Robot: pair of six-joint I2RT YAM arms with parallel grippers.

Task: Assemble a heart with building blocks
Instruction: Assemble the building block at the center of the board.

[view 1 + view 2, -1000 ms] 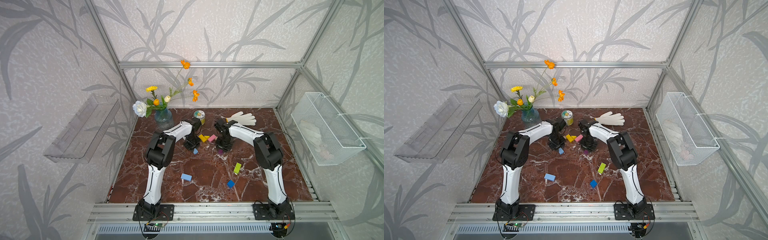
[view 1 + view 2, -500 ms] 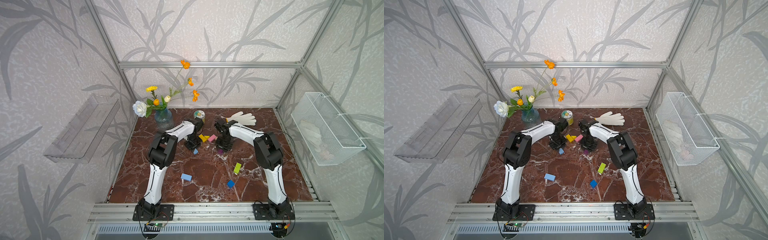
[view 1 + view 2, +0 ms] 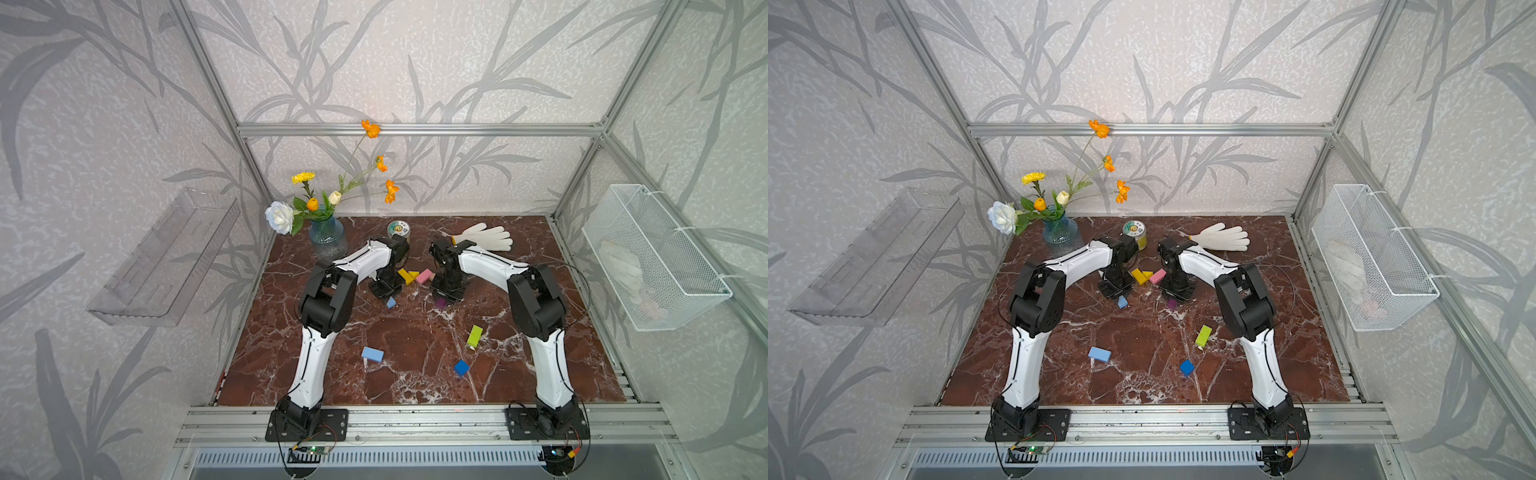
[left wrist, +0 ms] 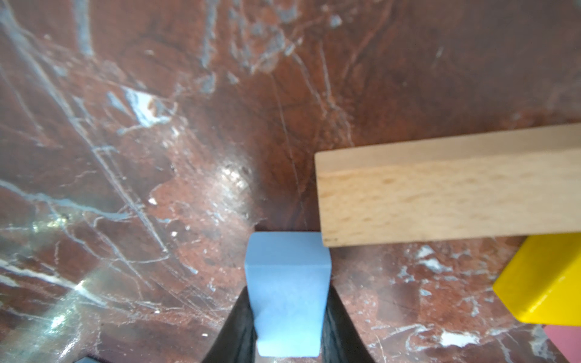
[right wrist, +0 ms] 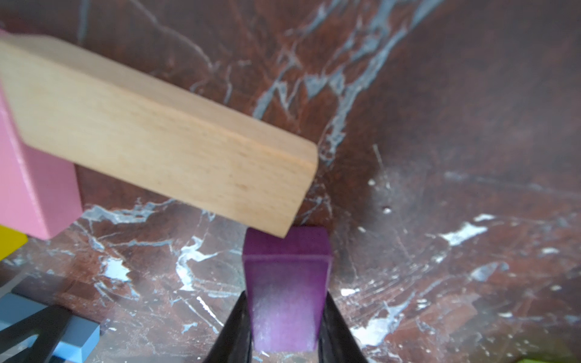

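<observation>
Wrist views: the left tool [image 4: 287, 317] pinches a light blue block [image 4: 287, 276] at a tan block's [image 4: 440, 195] end; the right tool [image 5: 286, 323] pinches a purple block [image 5: 286, 273] against another tan block [image 5: 157, 135]. Crooked release could shove either tan piece askew.

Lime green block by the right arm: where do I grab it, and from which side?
Take the lime green block at mid-length, across its narrow width, coming straight down from above. It lies flat, both long sides free; the dark blue block sits apart.
</observation>
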